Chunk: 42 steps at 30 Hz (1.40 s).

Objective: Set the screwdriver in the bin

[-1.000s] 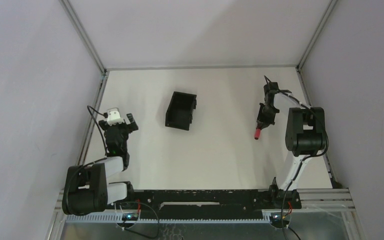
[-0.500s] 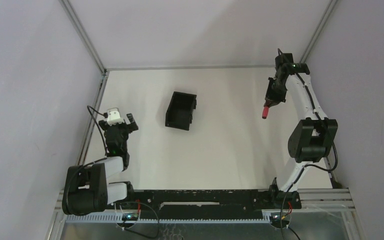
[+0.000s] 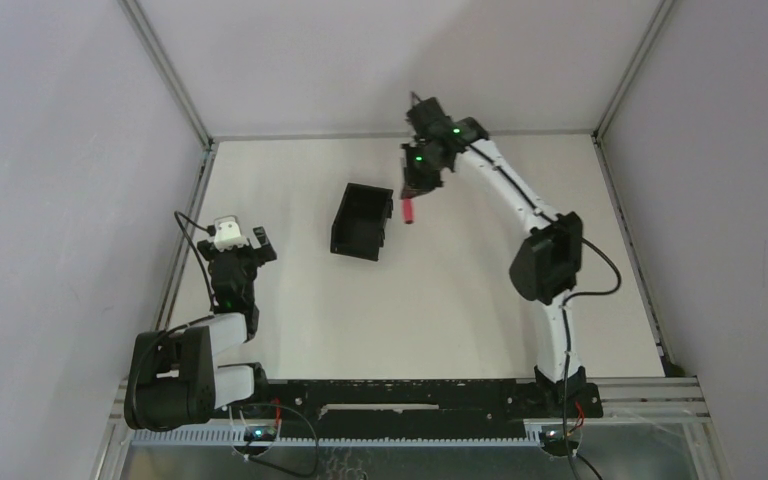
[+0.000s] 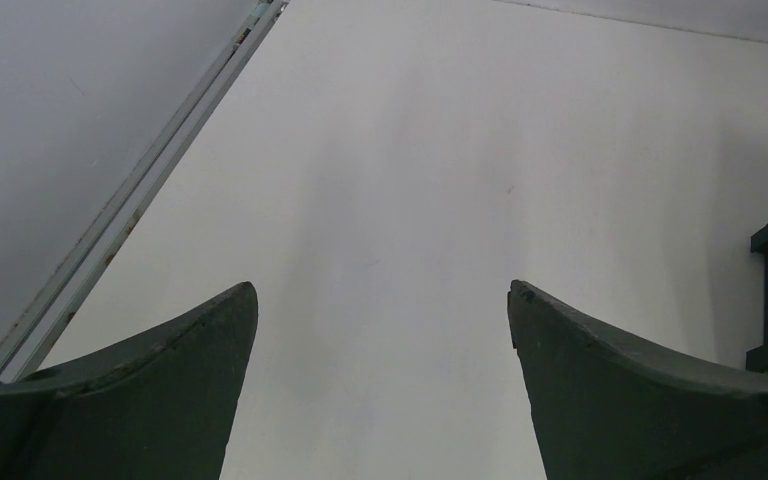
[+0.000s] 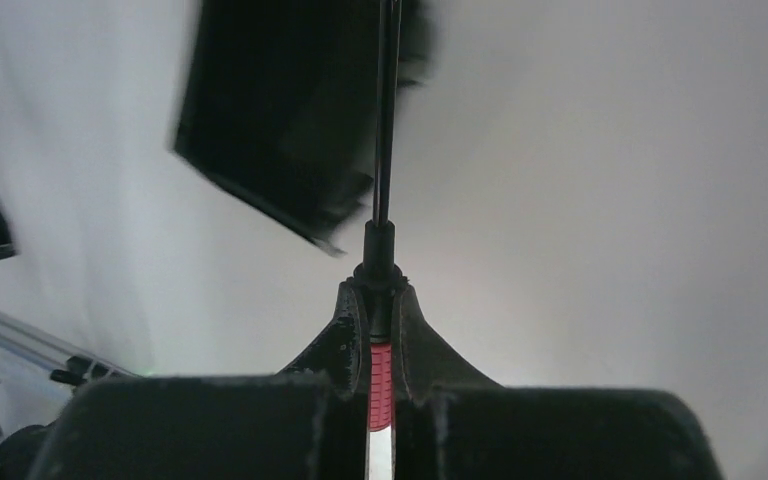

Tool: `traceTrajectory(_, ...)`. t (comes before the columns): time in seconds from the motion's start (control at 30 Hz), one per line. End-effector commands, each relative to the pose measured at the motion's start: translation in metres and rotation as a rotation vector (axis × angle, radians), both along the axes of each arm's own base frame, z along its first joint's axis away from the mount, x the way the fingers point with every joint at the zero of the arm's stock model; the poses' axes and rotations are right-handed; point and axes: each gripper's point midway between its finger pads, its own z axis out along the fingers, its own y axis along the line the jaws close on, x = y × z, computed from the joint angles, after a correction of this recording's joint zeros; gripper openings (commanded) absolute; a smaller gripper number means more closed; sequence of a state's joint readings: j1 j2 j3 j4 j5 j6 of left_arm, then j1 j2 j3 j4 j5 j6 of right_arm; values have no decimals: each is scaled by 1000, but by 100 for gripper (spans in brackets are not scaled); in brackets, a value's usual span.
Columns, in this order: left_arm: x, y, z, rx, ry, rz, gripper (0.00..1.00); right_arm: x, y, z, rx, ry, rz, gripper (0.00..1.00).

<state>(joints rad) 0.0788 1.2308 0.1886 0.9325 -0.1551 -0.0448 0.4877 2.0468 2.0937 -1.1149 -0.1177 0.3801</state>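
The screwdriver (image 5: pixel 381 385) is in the grasp of the right pincer (image 5: pixel 380 300). In the right wrist view I see its red ribbed handle squeezed between the two dark fingers (image 5: pixel 340 340), which are clenched tightly on it. The thin dark shaft runs straight out from the fingertips and passes in front of the bin (image 5: pixel 280 110), which is blurred in this view. From the top camera, the red end of the handle (image 3: pixel 409 211) sticks out of the pincer (image 3: pixel 422 185) toward the near side, just beside the right wall of the bin (image 3: pixel 362 222) at its far corner. I cannot tell whether the tool touches the wall. The bin is a black open-topped box that stands on the white surface (image 3: pixel 460 290), a little left of the middle and turned slightly askew. I see nothing inside it from above. The right arm reaches in a long arc from its base at the near edge to the far side, and two small green lights (image 3: pixel 453 131) glow near its wrist. The left pincer (image 4: pixel 382 295) is released, with its two fingers spread wide and only bare surface between them. It sits near the left rail (image 3: pixel 185 240), well apart from the bin. In the left wrist view a piece of the bin's dark wall shows at the right edge.
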Motion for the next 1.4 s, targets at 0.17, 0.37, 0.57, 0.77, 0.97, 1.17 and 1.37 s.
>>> traceTrajectory(0.17, 13, 1, 26, 18, -69, 3, 100, 20, 129, 6, 138, -183, 152, 0)
traceTrajectory(0.37, 13, 1, 26, 19, -68, 4, 100, 25, 154, -43, 65, -208, 209, 0)
traceTrajectory(0.57, 13, 1, 27, 19, -70, 5, 100, 29, 154, -79, -12, -193, 198, 0)
traceTrajectory(0.77, 13, 1, 26, 18, -69, 3, 100, 41, 145, -89, -95, -245, 145, 0)
traceTrajectory(0.97, 13, 1, 26, 18, -69, 3, 100, 39, 144, -91, -101, -240, 147, 33)
traceTrajectory(1.17, 13, 1, 26, 18, -69, 4, 100, 43, 150, -54, -58, -314, 148, 37)
traceTrajectory(1.37, 13, 1, 26, 19, -69, 4, 100, 40, 150, 13, 5, -421, 141, 36)
